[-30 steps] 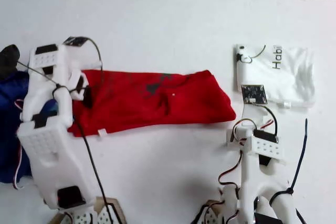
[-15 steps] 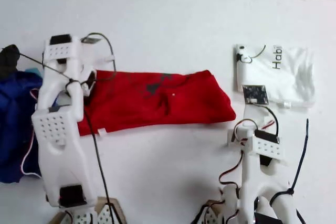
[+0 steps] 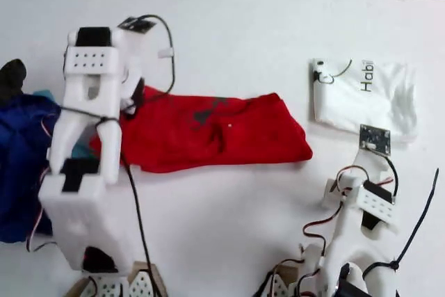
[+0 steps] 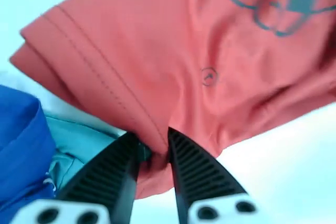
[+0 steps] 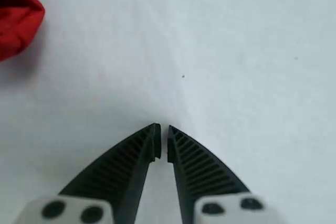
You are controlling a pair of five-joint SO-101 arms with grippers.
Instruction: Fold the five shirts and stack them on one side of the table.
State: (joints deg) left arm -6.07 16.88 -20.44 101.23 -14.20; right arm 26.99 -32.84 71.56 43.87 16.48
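Blue pile (image 3: 15,165), cut off at the left edge. My left gripper (image 4: 153,139) clenches the red shirt's (image 3: 215,133) hem; my arm hides that end. The shirt's long axis runs left to right, mid-table (image 3: 243,26). Folded white shirt (image 3: 375,95) far right. My right gripper (image 5: 163,129) is closed on nothing.

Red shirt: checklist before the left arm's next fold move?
1. Left hand grips the red shirt at its edge: ok.
2. Only red cloth in the grip: cannot tell; teal cloth lies right beside it.
3. Right hand off the cloth: ok, shut over bare table.
4. Shirt's far end held down: not ok, nothing pins it.
5. Folded white shirt clear of the red one: ok, bare table between them.
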